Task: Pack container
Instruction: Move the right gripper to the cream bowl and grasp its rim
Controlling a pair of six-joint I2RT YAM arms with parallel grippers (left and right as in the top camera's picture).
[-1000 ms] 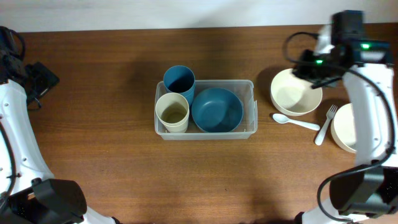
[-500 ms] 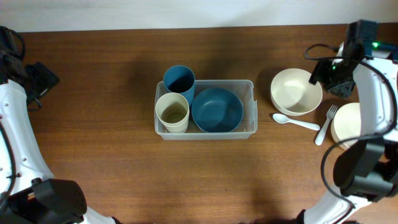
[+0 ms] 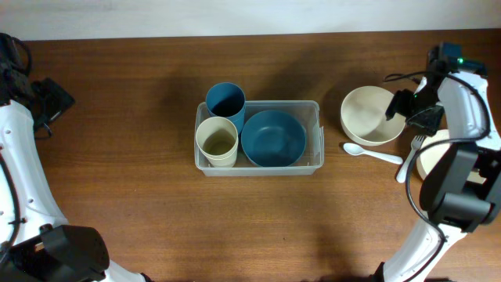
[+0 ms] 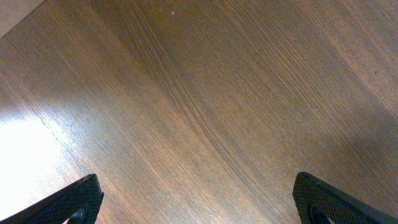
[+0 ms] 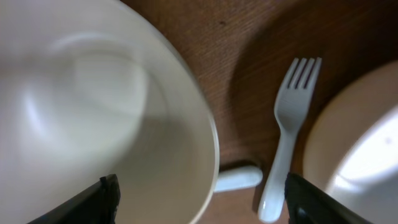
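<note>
We are judging the clear rectangular plastic container [image 3: 319, 141] light but flexing, best pinched at its rim, while the left gripper [image 4: 199, 202] and right gripper [image 5: 202, 196] are gaping empty.

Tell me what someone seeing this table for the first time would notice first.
The clear container in the middle of the table draws the eye, holding a blue bowl and a cream cup, with a blue cup at its far left corner. To the right, the right gripper hangs open over the rim of a cream bowl, a white spoon and fork lying beside it.
</note>
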